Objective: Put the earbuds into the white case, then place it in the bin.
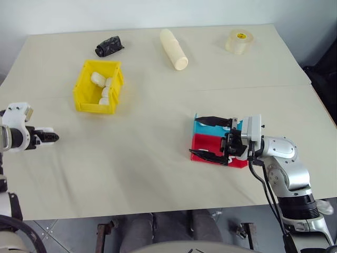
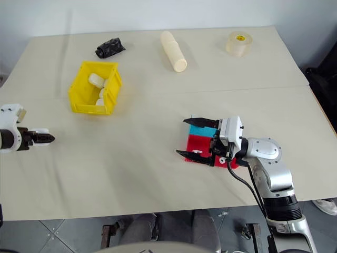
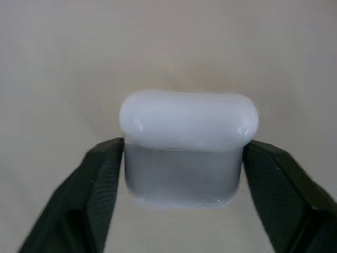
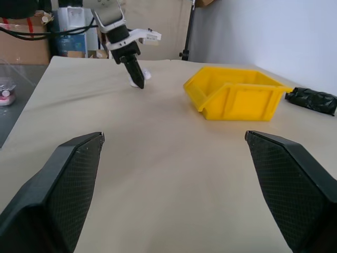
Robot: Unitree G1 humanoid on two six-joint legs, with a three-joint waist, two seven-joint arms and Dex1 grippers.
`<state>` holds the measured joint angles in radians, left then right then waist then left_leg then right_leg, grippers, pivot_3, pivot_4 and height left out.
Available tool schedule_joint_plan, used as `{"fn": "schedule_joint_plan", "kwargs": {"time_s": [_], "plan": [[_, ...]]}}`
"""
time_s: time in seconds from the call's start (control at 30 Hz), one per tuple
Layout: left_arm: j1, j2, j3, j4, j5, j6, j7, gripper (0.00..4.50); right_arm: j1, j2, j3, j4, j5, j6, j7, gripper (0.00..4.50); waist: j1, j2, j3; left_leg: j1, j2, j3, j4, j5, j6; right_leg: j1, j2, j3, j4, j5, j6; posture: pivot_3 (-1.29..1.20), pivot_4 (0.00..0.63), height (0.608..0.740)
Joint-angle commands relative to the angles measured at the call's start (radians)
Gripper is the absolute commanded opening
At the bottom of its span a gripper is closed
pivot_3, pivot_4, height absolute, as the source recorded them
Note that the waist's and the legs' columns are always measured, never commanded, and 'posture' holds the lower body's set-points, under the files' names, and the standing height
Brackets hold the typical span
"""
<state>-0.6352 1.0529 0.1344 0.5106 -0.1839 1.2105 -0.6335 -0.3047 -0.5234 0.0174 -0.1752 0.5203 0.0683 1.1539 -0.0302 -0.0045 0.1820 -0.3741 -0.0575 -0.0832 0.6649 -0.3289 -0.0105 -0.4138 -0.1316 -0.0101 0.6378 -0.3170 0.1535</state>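
Looking at the head view, I have the left gripper at the far left edge of the frame, low over the cream table. In its wrist view the white case sits lid-closed between the two black fingers, which flank its lower body on both sides; I cannot tell whether they are pressing it or just beside it. The bin is in the upper left of the frame, well apart from that gripper, with several white rounded pieces inside. My right gripper is right of centre, fingers spread wide and holding nothing, hovering over the red tray and blue tray. Along the top edge lie a black crumpled object, a cream cylinder and a tape roll.
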Motion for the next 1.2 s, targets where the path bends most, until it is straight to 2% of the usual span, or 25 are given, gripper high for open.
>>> {"fn": "schedule_joint_plan", "kwargs": {"time_s": [0.03,0.2,0.4,0.77,1.07,1.2], "plan": [[0.071,0.039,0.062,-0.100,-0.023,0.069,0.001,4.47,-0.004,0.006,-0.002,-0.022,0.008,-0.014,0.003,4.50,0.004,0.000,0.000,0.000,0.000,0.000,0.000,0.000,0.000,0.000,0.000,0.000,0.000,0.000,0.000,0.00,0.150,0.740],[0.119,0.020,0.107,-0.159,-0.041,0.107,0.022,4.47,-0.013,0.014,0.007,-0.009,0.008,-0.017,0.008,4.50,0.007,0.000,0.000,0.000,0.000,0.000,0.001,0.000,0.000,0.001,0.000,0.000,0.000,0.000,0.000,0.00,0.150,0.740],[0.082,-0.013,0.099,-0.147,-0.048,0.066,0.042,4.47,-0.022,0.015,0.006,-0.001,0.008,-0.020,0.014,4.50,0.012,-0.001,0.000,0.000,0.000,0.000,0.001,0.000,0.000,0.001,-0.001,0.000,0.000,0.000,0.000,0.00,0.150,0.740],[-0.078,-0.046,0.003,0.014,-0.011,-0.027,0.058,4.47,-0.017,0.018,0.005,-0.009,0.004,-0.024,0.008,4.50,0.010,-0.001,-0.001,0.000,-0.001,0.000,0.001,0.000,0.000,0.001,0.000,0.000,0.000,0.000,0.000,0.00,0.150,0.740],[-0.093,-0.034,-0.042,0.057,0.001,-0.055,0.040,4.47,-0.008,0.015,0.000,-0.014,0.000,-0.028,-0.002,4.50,0.005,-0.001,-0.001,0.000,-0.001,0.000,0.001,0.000,0.000,0.000,0.000,0.000,0.001,0.000,0.000,0.00,0.150,0.740],[-0.083,-0.012,-0.090,0.067,0.019,-0.123,-0.021,4.47,-0.011,0.016,0.001,-0.011,0.000,-0.030,-0.004,4.50,0.005,-0.001,-0.001,0.000,-0.001,0.000,0.001,0.000,0.000,0.000,0.000,0.000,0.001,0.000,0.000,0.00,0.150,0.740]]}}
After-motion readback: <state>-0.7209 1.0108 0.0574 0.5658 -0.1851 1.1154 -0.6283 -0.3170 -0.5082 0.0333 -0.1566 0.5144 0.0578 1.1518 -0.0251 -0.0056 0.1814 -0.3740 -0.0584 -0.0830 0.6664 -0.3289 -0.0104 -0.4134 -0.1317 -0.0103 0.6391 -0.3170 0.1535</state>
